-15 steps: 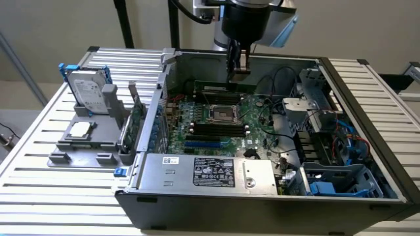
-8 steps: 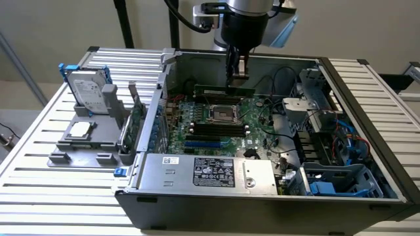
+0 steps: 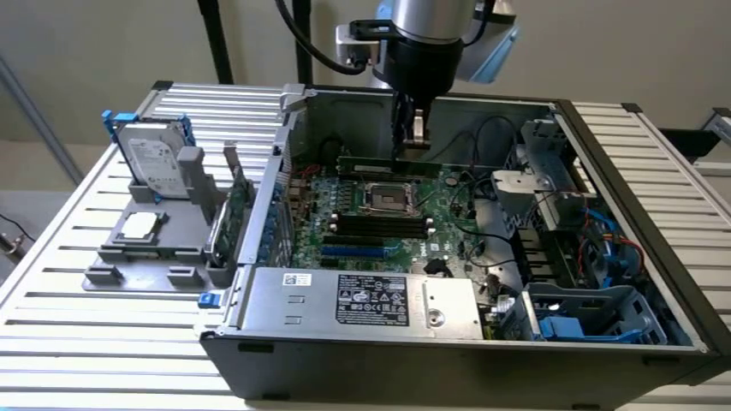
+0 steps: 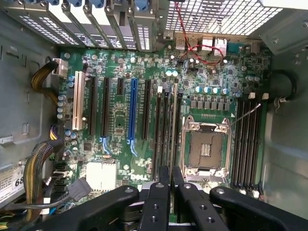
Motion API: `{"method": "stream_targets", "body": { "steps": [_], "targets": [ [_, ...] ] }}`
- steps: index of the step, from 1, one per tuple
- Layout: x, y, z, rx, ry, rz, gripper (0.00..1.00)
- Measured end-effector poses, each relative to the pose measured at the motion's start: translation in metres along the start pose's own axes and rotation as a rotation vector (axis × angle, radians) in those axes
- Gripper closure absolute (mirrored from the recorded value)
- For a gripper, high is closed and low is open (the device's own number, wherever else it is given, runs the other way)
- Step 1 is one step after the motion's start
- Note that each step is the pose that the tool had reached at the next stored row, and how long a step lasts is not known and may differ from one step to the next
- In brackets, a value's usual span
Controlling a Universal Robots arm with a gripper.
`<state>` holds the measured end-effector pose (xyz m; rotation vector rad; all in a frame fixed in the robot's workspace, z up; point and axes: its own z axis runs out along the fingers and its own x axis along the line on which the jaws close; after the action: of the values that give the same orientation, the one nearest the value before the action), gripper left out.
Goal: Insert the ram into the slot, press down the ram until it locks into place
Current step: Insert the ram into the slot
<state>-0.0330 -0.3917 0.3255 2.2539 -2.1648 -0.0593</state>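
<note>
Squarely between the tips of the pincer (image 4: 171,172), the ram (image 3: 371,163), pinched on edge.

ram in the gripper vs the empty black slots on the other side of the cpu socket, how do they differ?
1. Colour: the ram is a green stick; the black slots are dark plastic.
2. Pose: the ram stands on edge, gripped by the gripper; the black slots lie low and empty.
3. Place: in the exterior view the ram is behind the processor socket, the black slots in front.
Shared: both are long, narrow and parallel.
</note>
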Motion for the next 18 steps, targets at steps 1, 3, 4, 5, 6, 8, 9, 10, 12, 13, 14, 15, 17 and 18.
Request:
{"method": "stream_targets", "body": {
  "steps": [1, 3, 4, 5, 6, 8, 9, 10, 12, 13, 14, 15, 17, 18],
  "targets": [
    [0.000, 0.0000, 0.0019, 0.0000, 0.0000, 0.000, 0.87],
    [0.000, -0.0002, 0.0054, 0.0000, 0.0001, 0.000, 0.87],
    [0.000, -0.0003, 0.0072, 0.0001, -0.0001, 0.000, 0.87],
    [0.000, -0.0003, 0.0090, 0.0000, 0.0000, 0.000, 0.87],
    [0.000, -0.0004, 0.0108, 0.0000, 0.0000, 0.000, 0.87],
    [0.000, -0.0005, 0.0145, 0.0000, 0.0001, 0.000, 0.87],
    [0.001, -0.0005, 0.0164, 0.0000, 0.0000, 0.000, 0.87],
    [0.001, -0.0006, 0.0182, 0.0000, 0.0000, 0.000, 0.87],
    [0.002, -0.0007, 0.0218, 0.0000, 0.0001, 0.000, 0.87],
    [0.002, -0.0008, 0.0236, 0.0000, 0.0000, 0.000, 0.87],
    [0.003, -0.0008, 0.0254, 0.0000, 0.0000, 0.000, 0.87],
    [0.003, -0.0009, 0.0272, 0.0000, 0.0000, 0.000, 0.87],
    [0.004, -0.0010, 0.0309, 0.0000, 0.0001, 0.000, 0.87],
    [0.005, -0.0010, 0.0326, 0.0000, 0.0001, 0.000, 0.87]
  ]
}}
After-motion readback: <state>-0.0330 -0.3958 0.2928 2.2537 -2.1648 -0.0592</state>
